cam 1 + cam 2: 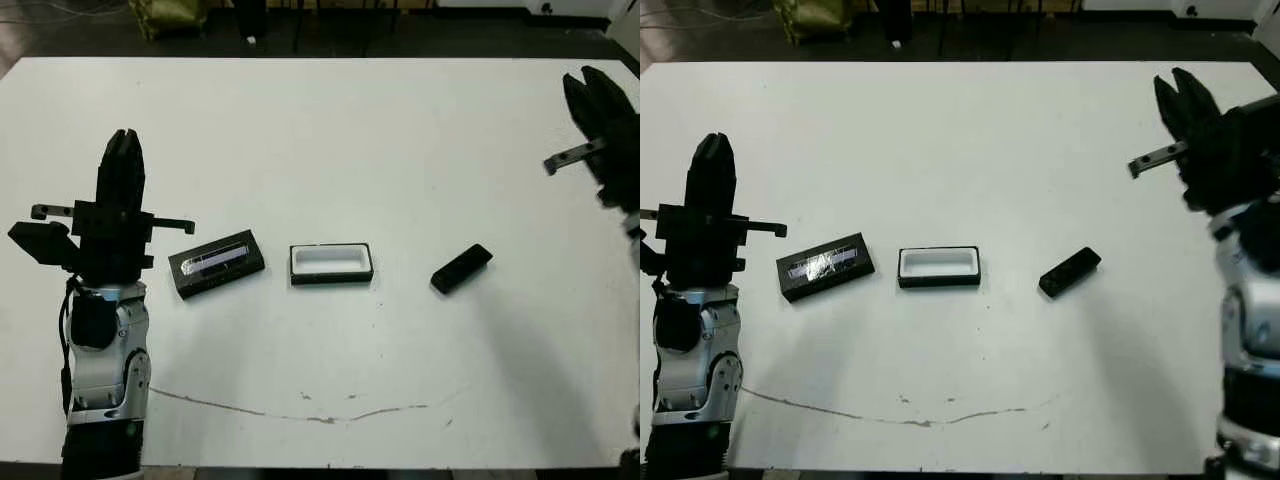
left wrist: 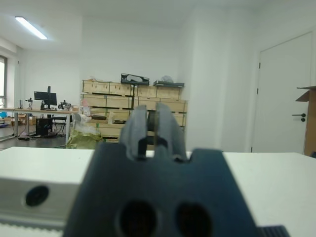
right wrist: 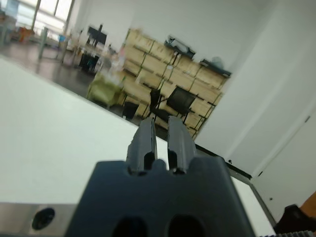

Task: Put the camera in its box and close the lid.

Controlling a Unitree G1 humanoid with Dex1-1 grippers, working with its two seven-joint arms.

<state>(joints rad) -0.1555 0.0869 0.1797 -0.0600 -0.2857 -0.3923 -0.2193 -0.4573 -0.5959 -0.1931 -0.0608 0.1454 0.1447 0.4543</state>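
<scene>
Nothing done yet, by the look of it. Box (image 1: 331, 264) open on the white desk (image 1: 330, 140), white lining bare, nothing inside. Camera (image 1: 461, 269) lying flat to the right of the box, well apart from it, angled. Lid (image 1: 216, 263) just left of the box, window strip up, not touching it. Left tool (image 1: 122, 146) raised left of the lid, fingers together, empty. Right tool (image 1: 1182, 93) raised far right of the box, beyond the camera, fingers close together, empty. Still to do: fetch camera, seat in box, fit lid on top.
</scene>
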